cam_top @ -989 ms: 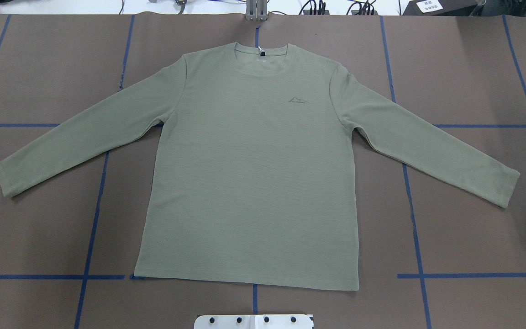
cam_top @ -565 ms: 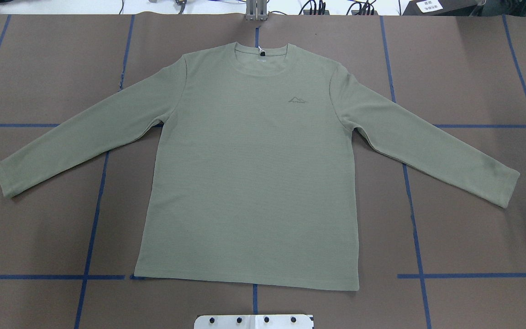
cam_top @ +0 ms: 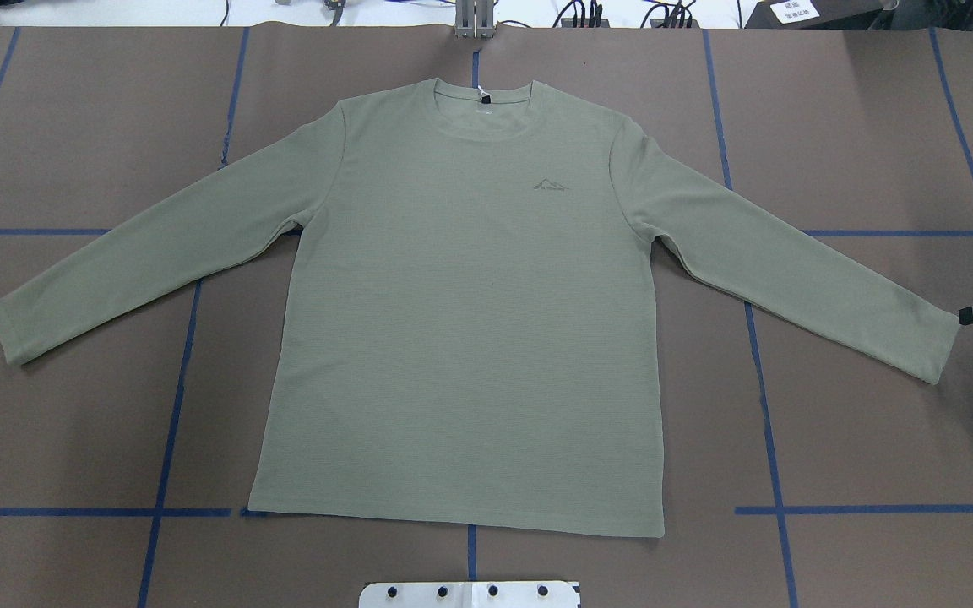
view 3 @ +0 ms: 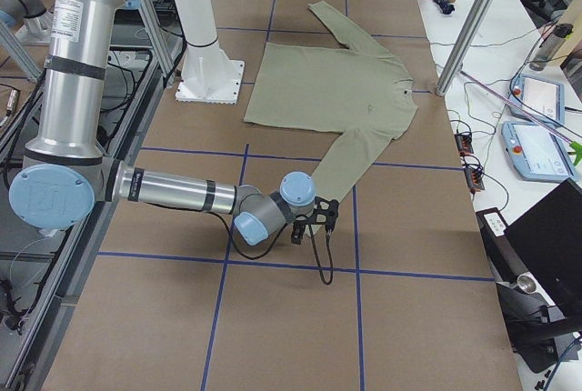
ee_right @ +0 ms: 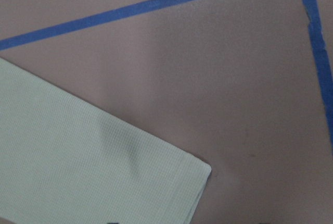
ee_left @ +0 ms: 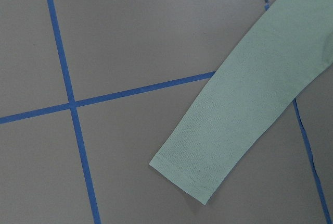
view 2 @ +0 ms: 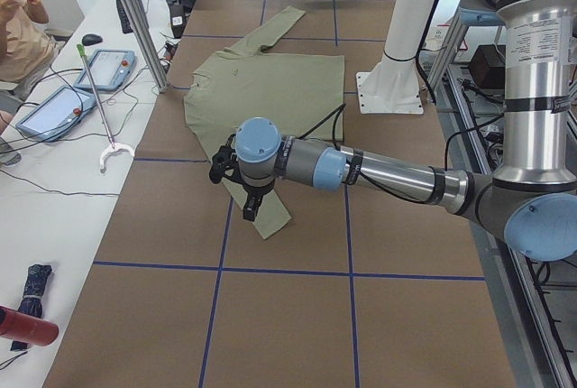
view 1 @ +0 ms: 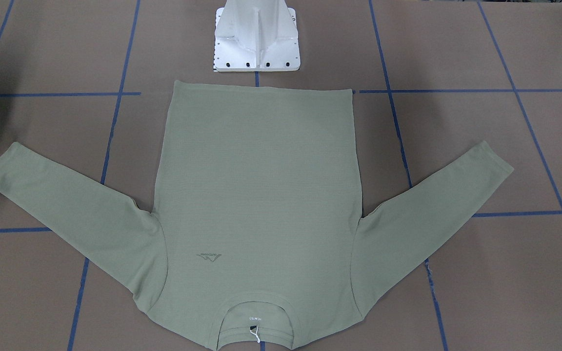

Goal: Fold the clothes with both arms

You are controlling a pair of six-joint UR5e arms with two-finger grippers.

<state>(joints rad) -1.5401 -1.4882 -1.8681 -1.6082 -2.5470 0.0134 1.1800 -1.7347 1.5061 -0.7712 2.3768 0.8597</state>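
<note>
Blue tape lines [cam_top: 73,512] grid the brown table [cam_top: 858,127].

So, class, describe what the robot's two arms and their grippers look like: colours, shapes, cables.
The left arm and right arm are silver-grey tubes joined by rounded grey housings with light-blue caps. A black cable loops by each wrist. The left gripper and right gripper are small and black.

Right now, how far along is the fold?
Done: nothing is folded yet. The shirt lies flat, front up, with both sleeves spread.
In hand: the right end effector is at the edge of the right-side cuff, and the left end effector hovers over the left-side cuff. Neither visibly grips.
Left: every fold, sleeves and body.
</note>
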